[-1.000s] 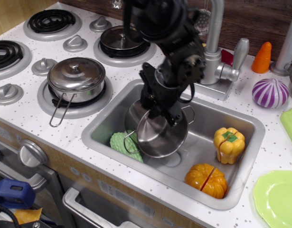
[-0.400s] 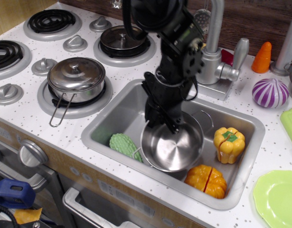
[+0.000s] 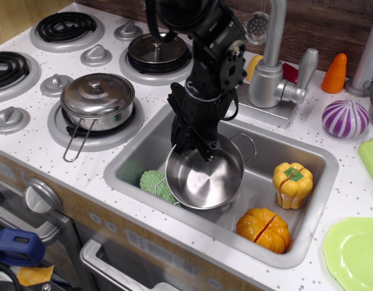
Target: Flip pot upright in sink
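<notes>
White speckled toy-kitchen countertop (image 3: 83, 160) w/ grey coil burners at left. Lidded shiny steel pot w/ round knob (image 3: 97, 99) sits on front burner; dark-lidded pot (image 3: 154, 51) on burner behind it. Grey rectangular metal sink (image 3: 144, 154) is set into the top, grey faucet (image 3: 274, 73) at its back edge. Right side: orange plastic carrot (image 3: 335, 73) upright, purple-and-white striped round vegetable (image 3: 346, 118) near it, light-green plate (image 3: 353, 251) at front right corner, partly cut off.
</notes>
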You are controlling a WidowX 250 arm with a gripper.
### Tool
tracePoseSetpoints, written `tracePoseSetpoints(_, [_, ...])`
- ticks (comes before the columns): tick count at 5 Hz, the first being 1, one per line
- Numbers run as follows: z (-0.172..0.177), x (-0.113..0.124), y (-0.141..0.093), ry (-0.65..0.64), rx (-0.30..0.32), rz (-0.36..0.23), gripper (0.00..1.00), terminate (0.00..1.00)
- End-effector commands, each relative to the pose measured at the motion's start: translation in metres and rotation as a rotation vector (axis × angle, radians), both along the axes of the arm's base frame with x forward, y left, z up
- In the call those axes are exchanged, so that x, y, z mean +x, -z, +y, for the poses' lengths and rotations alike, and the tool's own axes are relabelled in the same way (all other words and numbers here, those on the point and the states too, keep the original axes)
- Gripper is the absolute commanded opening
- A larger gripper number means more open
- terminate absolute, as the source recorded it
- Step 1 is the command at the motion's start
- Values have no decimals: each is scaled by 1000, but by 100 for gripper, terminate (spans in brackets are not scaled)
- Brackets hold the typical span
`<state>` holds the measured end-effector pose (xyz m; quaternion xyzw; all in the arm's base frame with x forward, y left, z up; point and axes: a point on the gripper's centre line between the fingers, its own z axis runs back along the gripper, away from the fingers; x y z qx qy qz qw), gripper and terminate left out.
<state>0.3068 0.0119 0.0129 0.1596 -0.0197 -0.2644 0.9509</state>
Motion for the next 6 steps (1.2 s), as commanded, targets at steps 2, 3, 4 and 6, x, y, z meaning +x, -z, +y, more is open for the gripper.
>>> tracePoseSetpoints(2, [5, 2, -1, 73, 88, -83, 100, 0])
tracePoseSetpoints(3, [5, 2, -1, 73, 88, -83, 100, 0])
tracePoseSetpoints(4, [5, 2, -1, 73, 88, -83, 100, 0])
tracePoseSetpoints(6, [5, 2, -1, 73, 88, -83, 100, 100])
